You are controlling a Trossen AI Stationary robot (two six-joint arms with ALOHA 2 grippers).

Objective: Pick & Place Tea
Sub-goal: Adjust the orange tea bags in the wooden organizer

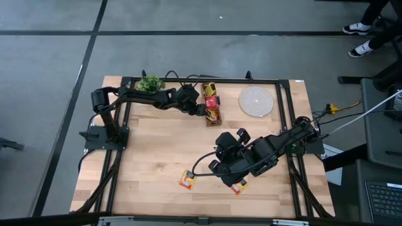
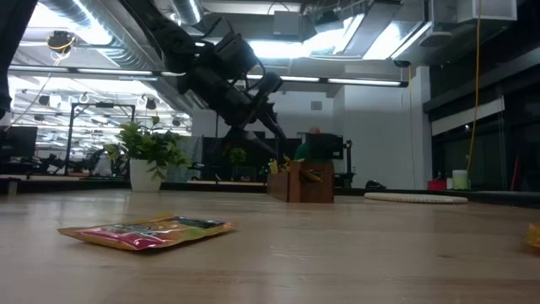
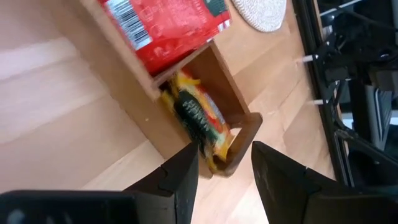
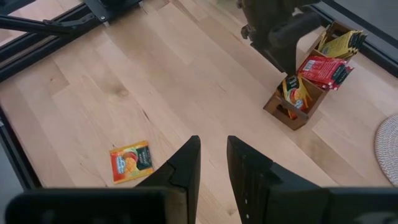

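A wooden box stands at the table's far middle, holding upright tea sachets: yellow ones in the far compartment, red in the middle one. An orange-yellow one sticks up out of the near compartment. My left gripper is open, slanting down at that near end, its fingers just over the orange-yellow sachet. My right gripper hangs open high above the table's middle, with nothing between its fingers. Two more sachets lie flat near the front edge: one in the open, one partly under my right arm. My left gripper has one fingertip right beside the upper end of the orange-yellow sachet that stands in the box's near compartment. The fingers come slanting down from the table's left. Whether the fingertip touches the sachet I cannot tell.
A small potted plant stands at the far left and a round pale woven mat lies at the far right of the box. A black frame rims the table. Bare wood lies between the box and the front sachets.
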